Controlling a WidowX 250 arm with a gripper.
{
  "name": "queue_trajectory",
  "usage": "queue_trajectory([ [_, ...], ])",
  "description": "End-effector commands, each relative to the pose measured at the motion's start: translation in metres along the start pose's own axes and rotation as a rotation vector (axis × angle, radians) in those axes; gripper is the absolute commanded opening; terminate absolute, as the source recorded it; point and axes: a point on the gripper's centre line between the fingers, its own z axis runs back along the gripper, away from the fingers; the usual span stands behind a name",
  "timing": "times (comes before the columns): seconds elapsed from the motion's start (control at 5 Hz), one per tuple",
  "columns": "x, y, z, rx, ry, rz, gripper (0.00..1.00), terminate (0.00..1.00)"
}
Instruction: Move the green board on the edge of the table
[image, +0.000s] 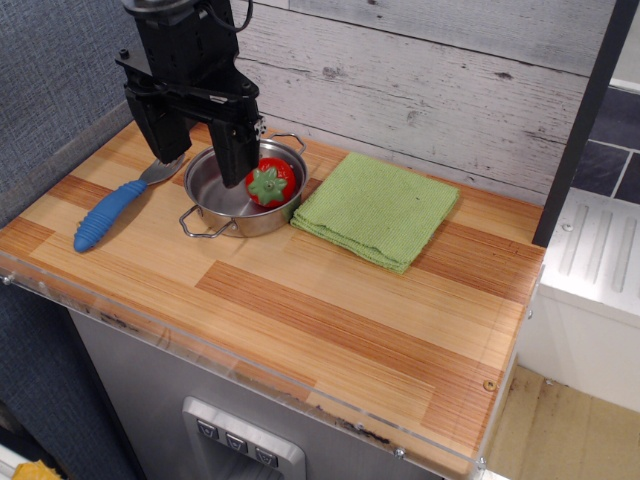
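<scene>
The green board (378, 209) is a flat, light green folded cloth lying at the back middle-right of the wood-plank table (330, 330), its left corner close to the steel pot (238, 200). My black gripper (200, 160) hangs at the back left, over the pot's left part, well to the left of the cloth. Its two fingers point down and stand apart, with nothing between them.
A red strawberry with a green top (271, 183) sits in the pot. A spoon with a blue handle (112, 213) lies left of the pot. A clear plastic rim (200, 345) runs along the front edge. A grey plank wall stands behind.
</scene>
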Motion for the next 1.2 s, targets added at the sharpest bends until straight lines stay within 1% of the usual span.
queue_trajectory([
  [0.0, 0.000, 0.000, 0.000, 0.000, 0.000, 0.000, 1.00, 0.00],
  [0.2, 0.025, -0.012, -0.010, 0.007, -0.010, -0.025, 1.00, 0.00],
  [0.4, 0.054, -0.023, -0.029, 0.001, -0.028, -0.013, 1.00, 0.00],
  [0.6, 0.081, -0.035, -0.052, 0.011, -0.047, 0.018, 1.00, 0.00],
  [0.8, 0.094, -0.038, -0.065, 0.043, -0.075, 0.052, 1.00, 0.00],
  [1.0, 0.103, -0.041, -0.070, 0.058, -0.124, 0.091, 1.00, 0.00],
])
